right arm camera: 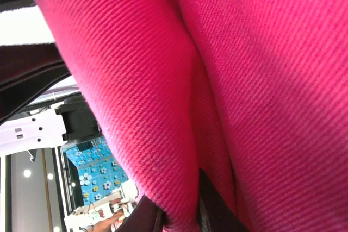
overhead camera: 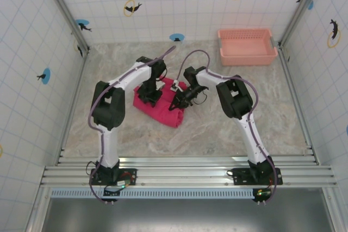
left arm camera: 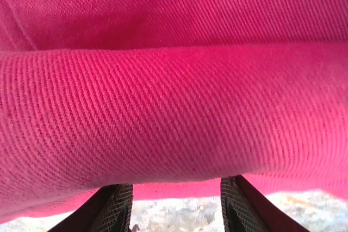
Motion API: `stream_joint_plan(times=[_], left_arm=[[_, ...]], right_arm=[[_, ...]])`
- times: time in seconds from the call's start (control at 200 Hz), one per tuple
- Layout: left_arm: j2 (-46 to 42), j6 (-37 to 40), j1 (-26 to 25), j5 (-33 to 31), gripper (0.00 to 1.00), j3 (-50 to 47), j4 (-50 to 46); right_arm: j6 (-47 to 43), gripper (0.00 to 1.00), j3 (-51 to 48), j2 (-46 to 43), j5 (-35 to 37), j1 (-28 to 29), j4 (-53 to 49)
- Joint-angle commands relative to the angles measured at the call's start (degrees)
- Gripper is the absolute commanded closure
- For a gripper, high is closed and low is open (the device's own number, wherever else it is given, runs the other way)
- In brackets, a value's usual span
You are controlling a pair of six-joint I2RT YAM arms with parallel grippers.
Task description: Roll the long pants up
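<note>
The bright magenta-red, soft twill-cloth long pants (overhead camera: 161, 112) lie as a partly rolled bundle on the marbled grey bench (overhead camera: 217, 134), well apart from the pale salmon-pink plastic basket (overhead camera: 247, 47), to its near left. The left pincer (overhead camera: 149, 95) sits on the bundle's side farther from the basket, fingers (left arm camera: 117, 207) spread apart, a thick roll lying across their tips. The right pincer (overhead camera: 179, 101), on the basket-ward side, looks clamped on a fold of cloth. I judge the cloth light, limp and grippy, not slippery. It will likely sag and unroll unless both ends of the roll are held.
</note>
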Motion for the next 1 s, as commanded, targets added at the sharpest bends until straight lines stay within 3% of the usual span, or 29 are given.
stream_joint_plan(times=[0.0, 0.13, 0.215, 0.275, 0.31, 0.51, 0.601, 0.771, 0.826, 0.996], left_arm=[[5.74, -0.08, 0.21, -0.37, 0.54, 7.04, -1.08], [11.28, 0.37, 1.04, 0.45, 0.54, 11.68, -2.68], [13.61, 0.82, 1.56, 1.01, 0.53, 13.56, -3.34], [16.23, 1.02, 1.95, 1.21, 0.54, 14.57, -3.79], [16.86, 1.30, 2.09, 1.59, 0.54, 14.95, -3.84], [18.71, 1.84, 2.52, 2.26, 0.54, 17.30, -4.65], [18.95, 2.14, 2.54, 2.63, 0.54, 17.71, -4.85], [19.24, 2.67, 2.58, 3.30, 0.53, 17.88, -5.40], [19.18, 3.04, 2.60, 3.57, 0.53, 17.97, -5.70], [19.22, 4.09, 2.63, 3.23, 0.53, 18.38, -7.09]], right_arm=[[0.29, 0.89, -0.07, 3.33, 4.78, 0.19, 1.55], [0.32, 0.88, -0.60, 3.29, 4.20, 0.18, 1.50], [-0.19, 0.82, -0.89, 2.15, 6.04, 0.07, 1.23], [-1.15, 0.59, -1.15, -0.01, 9.71, -0.13, 0.75], [-1.55, 0.52, -1.13, -1.63, 12.16, -0.43, 0.28], [-11.59, 0.37, 0.26, -14.01, 31.32, -1.55, -3.69], [-14.42, 0.36, -4.39, -20.93, 33.82, -0.52, -0.19], [-21.62, 0.31, -15.63, -31.84, 44.27, 7.56, 5.58], [-23.73, 0.24, -19.30, -34.91, 49.39, 11.51, 8.39], [-26.87, 0.22, -25.92, -37.23, 61.72, 21.60, 14.40]])
